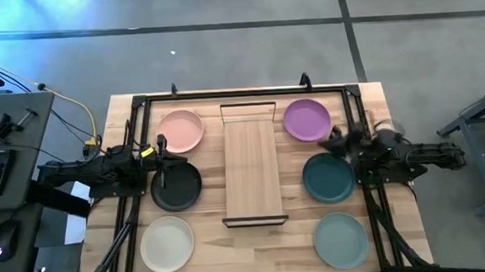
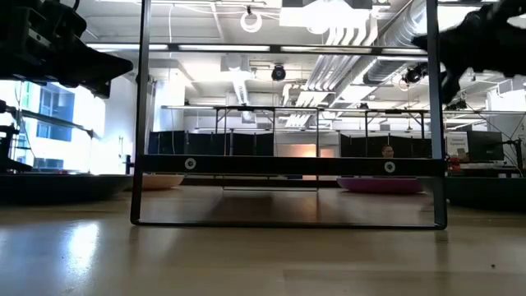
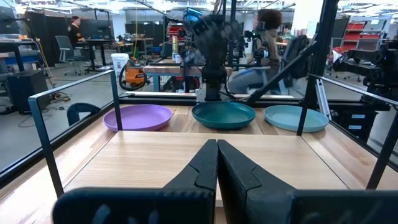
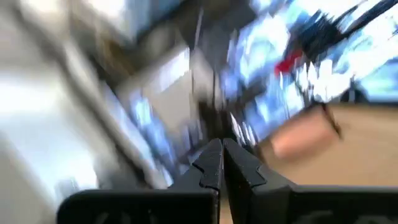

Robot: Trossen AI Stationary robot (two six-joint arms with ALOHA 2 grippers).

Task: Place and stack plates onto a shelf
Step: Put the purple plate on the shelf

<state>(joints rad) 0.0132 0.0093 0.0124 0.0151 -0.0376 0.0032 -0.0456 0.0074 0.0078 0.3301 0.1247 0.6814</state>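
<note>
my L gripper fingers closed, empty, over black plate | my R gripper closed, empty, by dark teal plate | shelf between us

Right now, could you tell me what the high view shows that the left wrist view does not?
Only the high view shows the pink plate, black plate, cream-white plate and both arms, with the right tool between the purple and teal plates. Only the left wrist view shows the left tool shut, and people at desks behind. Both show the shelf, purple plate, dark teal plate and pale green plate.
</note>
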